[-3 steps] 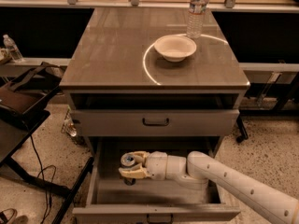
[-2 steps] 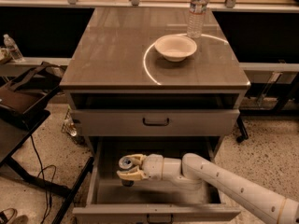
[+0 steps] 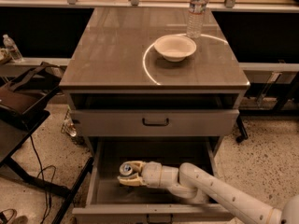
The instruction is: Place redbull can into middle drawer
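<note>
Grey metal walls of the open drawer surround the gripper, which is clasped around the redbull can, left of centre inside. Whether the can's base touches the drawer floor is unclear. Released too high or tilted, this slim can would likely topple and roll against a wall.

Lab: robot hand, redbull can in drawer
</note>
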`<state>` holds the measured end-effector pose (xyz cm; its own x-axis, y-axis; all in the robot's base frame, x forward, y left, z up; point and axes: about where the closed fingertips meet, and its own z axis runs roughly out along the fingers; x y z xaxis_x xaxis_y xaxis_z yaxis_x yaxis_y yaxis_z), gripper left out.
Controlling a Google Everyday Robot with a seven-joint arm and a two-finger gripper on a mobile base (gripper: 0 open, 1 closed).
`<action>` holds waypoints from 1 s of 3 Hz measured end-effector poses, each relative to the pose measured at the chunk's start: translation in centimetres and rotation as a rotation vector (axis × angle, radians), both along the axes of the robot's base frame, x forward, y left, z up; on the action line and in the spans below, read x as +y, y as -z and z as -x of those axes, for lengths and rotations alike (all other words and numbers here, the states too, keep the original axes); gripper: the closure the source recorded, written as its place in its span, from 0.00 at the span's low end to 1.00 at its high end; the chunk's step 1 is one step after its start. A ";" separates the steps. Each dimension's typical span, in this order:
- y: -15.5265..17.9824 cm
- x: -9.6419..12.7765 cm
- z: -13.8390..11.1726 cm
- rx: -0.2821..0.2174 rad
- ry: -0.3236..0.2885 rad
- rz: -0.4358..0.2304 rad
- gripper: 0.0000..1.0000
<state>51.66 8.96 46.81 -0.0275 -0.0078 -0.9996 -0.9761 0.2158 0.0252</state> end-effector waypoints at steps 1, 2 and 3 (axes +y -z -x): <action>1.2 -0.1 0.5 -0.032 0.011 0.001 1.00; 1.2 0.0 0.6 -0.034 0.009 0.000 0.85; 1.2 0.2 0.7 -0.034 0.006 -0.001 0.62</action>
